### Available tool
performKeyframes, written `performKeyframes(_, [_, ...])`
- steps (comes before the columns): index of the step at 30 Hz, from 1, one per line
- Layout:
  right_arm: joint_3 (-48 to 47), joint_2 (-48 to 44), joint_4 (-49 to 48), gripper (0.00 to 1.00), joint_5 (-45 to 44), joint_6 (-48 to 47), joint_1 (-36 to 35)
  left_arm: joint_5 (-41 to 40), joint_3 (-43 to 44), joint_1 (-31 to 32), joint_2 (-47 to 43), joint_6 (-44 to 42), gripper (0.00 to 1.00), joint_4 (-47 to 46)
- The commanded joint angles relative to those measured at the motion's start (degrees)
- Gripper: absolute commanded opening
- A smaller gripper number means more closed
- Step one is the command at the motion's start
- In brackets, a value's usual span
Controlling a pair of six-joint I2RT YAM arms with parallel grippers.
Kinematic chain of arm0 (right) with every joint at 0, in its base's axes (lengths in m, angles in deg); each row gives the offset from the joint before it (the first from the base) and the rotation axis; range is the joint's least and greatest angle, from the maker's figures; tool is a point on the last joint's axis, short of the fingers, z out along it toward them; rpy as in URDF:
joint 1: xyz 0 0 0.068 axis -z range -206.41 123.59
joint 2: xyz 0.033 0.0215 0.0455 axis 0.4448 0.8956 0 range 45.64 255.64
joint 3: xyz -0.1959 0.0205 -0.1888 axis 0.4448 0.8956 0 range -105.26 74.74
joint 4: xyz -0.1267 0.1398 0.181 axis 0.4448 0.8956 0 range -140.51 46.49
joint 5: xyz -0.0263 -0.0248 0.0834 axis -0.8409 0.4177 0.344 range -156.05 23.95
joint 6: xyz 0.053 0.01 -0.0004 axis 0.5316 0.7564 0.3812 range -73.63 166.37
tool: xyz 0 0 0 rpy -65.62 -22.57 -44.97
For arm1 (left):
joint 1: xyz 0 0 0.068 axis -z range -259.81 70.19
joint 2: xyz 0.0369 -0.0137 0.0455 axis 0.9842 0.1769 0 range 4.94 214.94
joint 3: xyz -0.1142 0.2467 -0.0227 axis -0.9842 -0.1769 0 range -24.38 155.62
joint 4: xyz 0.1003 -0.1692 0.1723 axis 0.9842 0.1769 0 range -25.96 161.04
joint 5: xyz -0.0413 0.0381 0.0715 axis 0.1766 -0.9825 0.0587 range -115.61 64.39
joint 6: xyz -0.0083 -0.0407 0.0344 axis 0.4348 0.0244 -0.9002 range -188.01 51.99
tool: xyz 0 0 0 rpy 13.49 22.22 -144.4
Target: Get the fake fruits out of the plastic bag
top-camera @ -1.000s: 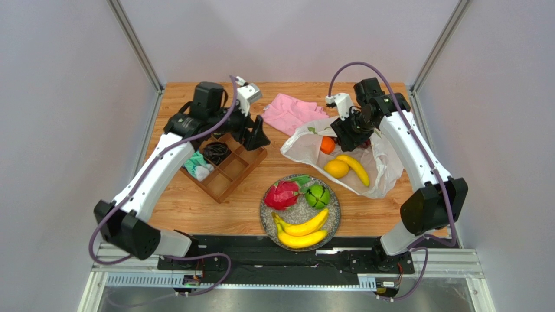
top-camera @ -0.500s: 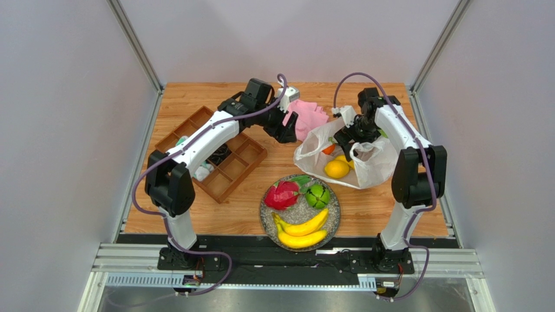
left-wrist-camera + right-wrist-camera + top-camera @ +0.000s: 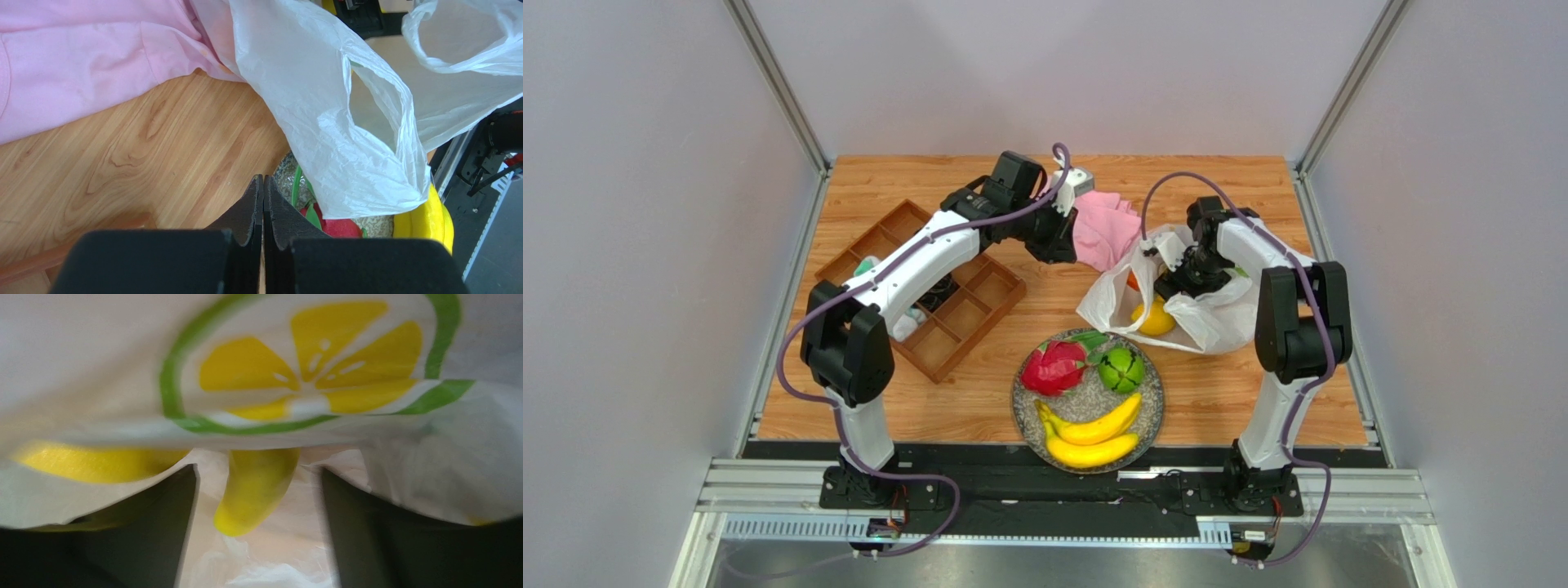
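Surface: a light wooden table (image 3: 891, 398) with the grain showing.
Room: plain grey walls close it in on three sides. Metal posts stand in the far corners and a black rail runs along the near edge.
Plate: a speckled plate (image 3: 1090, 395) lies at 6 o'clock on the table. It holds the dragon fruit (image 3: 1053, 368), the green fruit (image 3: 1120, 368) and two bananas (image 3: 1093, 439).
Tray: a divided wooden tray (image 3: 983, 288) lies at 9 o'clock. What is in its compartments is too small to name.
Cloth: a pink cloth (image 3: 1106, 227) lies at 12 o'clock.
Bag: the plastic bag (image 3: 1210, 321) lies crumpled at 2 to 3 o'clock, its edge lying over the cloth. One loop handle (image 3: 1143, 263) stands up.
Inside the bag: a lemon (image 3: 1154, 321) sits at the mouth on the 7 o'clock side, with an orange piece (image 3: 1133, 279) above it. The right wrist view shows a banana tip (image 3: 255, 502) in there too.
Left arm: it reaches from its near base over the tray toward 12 o'clock, elbow bent. The left gripper (image 3: 263, 180) hangs above bare wood between the tray and the bag, its fingers pressed together on nothing.
Right arm: it is folded steeply, elbow high at 3 o'clock, with the wrist sunk in the bag's mouth. The right gripper (image 3: 258, 471) has its fingers spread, the banana tip between them and apart from both. Bag film with a lemon-slice print (image 3: 307, 373) hangs above them.
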Motion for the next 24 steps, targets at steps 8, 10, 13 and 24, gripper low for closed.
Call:
performKeyframes(8, [-0.67,-9.96,-6.5,0.35,1.62,-2.34,0.2,2.29,1.26,0.65,-0.95,0.86,0.0,-2.33])
performKeyframes(10, [-1.64,-15.24,-3.78,0.35,6.72,-3.4,0.2,2.38,2.48,0.65,-0.77,2.08,0.0,-2.33])
performKeyframes(13, [-3.22,-20.33,0.26,0.35,10.42,-3.14,0.28,2.47,4.07,0.65,-0.77,2.53,0.0,-2.51])
performKeyframes(24, [-4.81,-34.75,7.2,0.34,27.51,-1.63,-0.41,0.98,4.87,0.65,-4.11,1.22,0.23,-1.54])
